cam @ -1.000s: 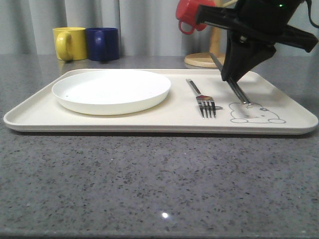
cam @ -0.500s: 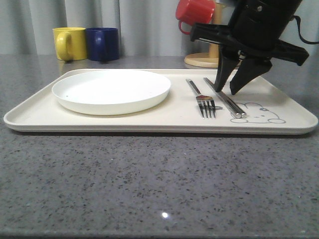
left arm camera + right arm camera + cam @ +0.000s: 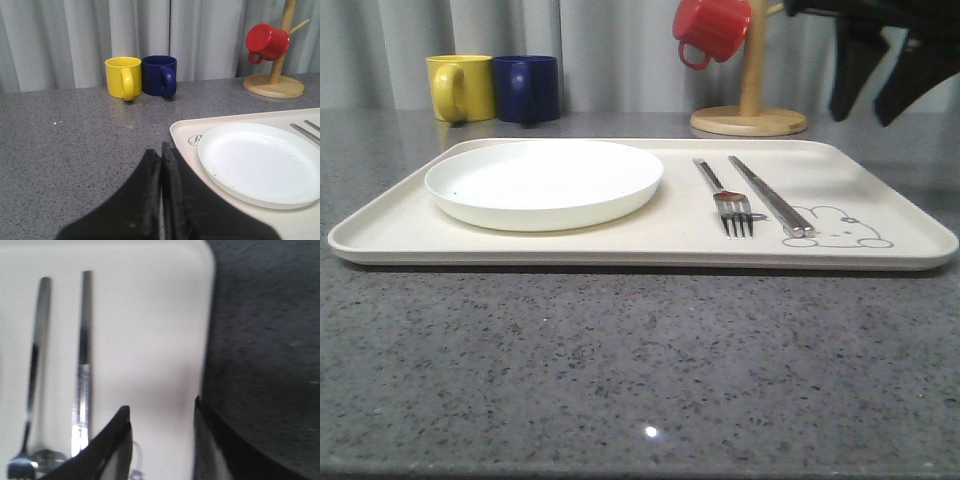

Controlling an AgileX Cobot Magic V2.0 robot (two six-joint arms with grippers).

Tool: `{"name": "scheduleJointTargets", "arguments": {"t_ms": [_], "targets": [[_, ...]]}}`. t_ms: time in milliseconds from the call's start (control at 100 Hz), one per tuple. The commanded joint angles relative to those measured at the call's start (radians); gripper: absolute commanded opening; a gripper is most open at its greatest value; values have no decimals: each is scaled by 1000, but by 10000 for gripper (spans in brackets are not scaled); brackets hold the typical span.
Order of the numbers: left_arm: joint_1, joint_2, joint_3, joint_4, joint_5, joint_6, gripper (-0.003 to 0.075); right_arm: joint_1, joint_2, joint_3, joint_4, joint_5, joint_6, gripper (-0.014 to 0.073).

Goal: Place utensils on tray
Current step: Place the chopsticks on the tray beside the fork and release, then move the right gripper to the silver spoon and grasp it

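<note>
The cream tray (image 3: 620,235) lies across the table with a grey bunny drawing at its right. A silver fork (image 3: 725,195) and the chopsticks (image 3: 770,195) lie side by side on it, right of the plate. The right wrist view has the fork (image 3: 35,365) and chopsticks (image 3: 84,360) flat on the tray (image 3: 150,315). My right gripper (image 3: 873,105) hangs open and empty low above the tray's right end; its fingertips (image 3: 161,412) frame bare tray surface. My left gripper (image 3: 161,152) is shut on nothing, high by the tray's corner (image 3: 182,135).
A round white plate (image 3: 544,180) sits on the tray's left half. A yellow mug (image 3: 458,86) and a dark blue mug (image 3: 525,87) stand at the back left. A wooden mug tree (image 3: 748,110) with a red mug (image 3: 710,28) stands at the back right.
My right gripper let go of the chopsticks on the tray, opened, then rose up and to the right. The chopsticks now lie flat beside the fork.
</note>
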Motion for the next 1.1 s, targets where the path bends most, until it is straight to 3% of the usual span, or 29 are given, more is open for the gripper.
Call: {"name": "scheduleJointTargets", "arguments": {"t_ms": [0, 360, 900, 1090], "targets": [[-7, 6, -28, -6, -78, -1, -18, -71, -60, -35, -33, 43, -87, 316], [-7, 6, -28, -6, -78, -1, -18, -357, -17, -35, -32, 162, -267, 316], [-7, 6, -28, -6, -78, -1, -18, -378, 104, -35, -5, 84, -295, 316], [-7, 6, -28, -6, -78, -1, -18, -378, 130, -35, -5, 85, -295, 266]]}}
